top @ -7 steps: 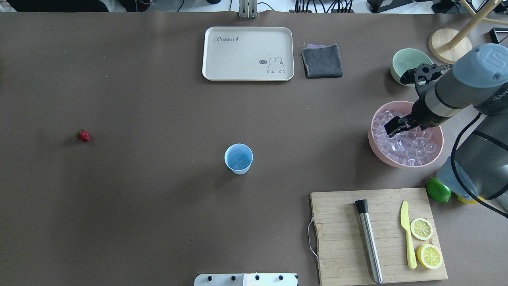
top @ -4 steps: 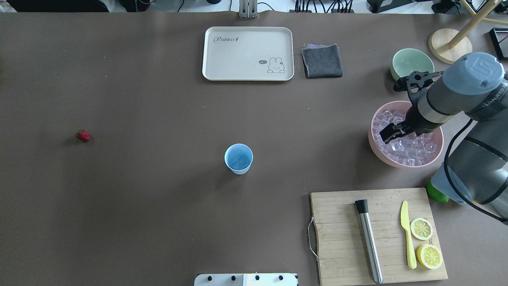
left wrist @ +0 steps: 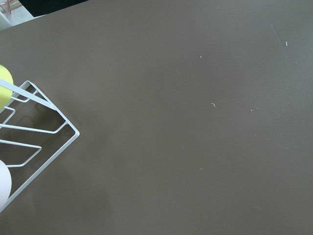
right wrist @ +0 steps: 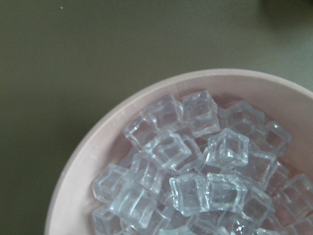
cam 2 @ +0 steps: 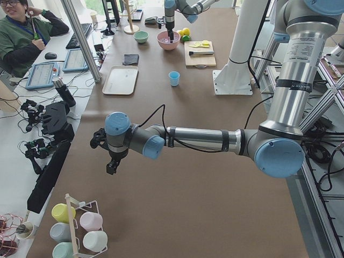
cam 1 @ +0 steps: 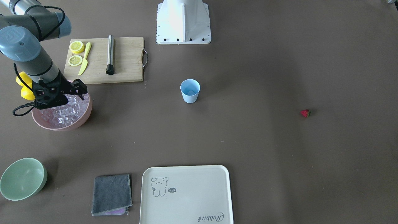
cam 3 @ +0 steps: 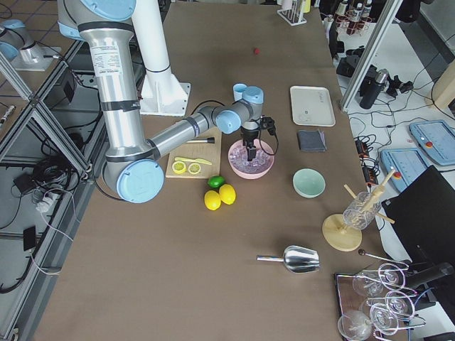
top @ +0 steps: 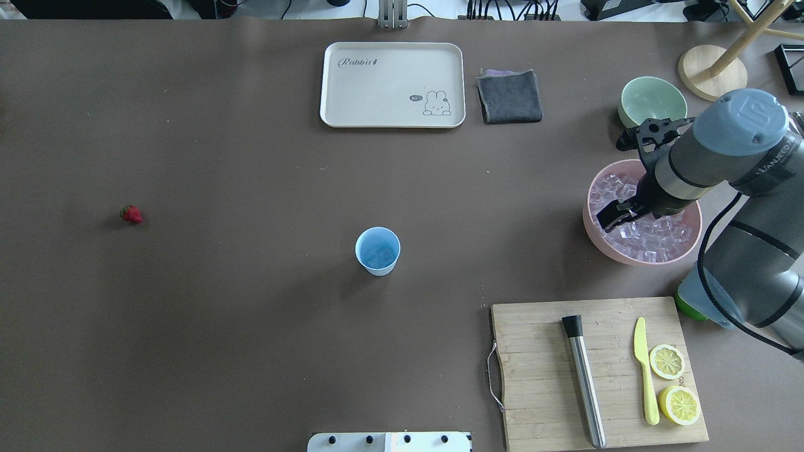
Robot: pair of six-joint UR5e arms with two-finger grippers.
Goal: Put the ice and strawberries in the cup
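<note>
right tool (top: 608,218) over ice (top: 653,236) in pink bowl (top: 612,251), grip state unclear | left tool (cam 2: 111,167): cannot tell | cup (top: 377,251) centre surface (top: 251,326)

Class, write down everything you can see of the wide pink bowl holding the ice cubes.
The wide pink bowl is round and smooth, seemingly matte plastic, with a thick pale rim. It stands upright on the brown table at the robot's right, between a pale green bowl and a wooden chopping board. Clear glassy ice cubes are heaped in it, almost to the rim. The right gripper hangs over it, low at the ice; contact with the bowl cannot be told.
</note>
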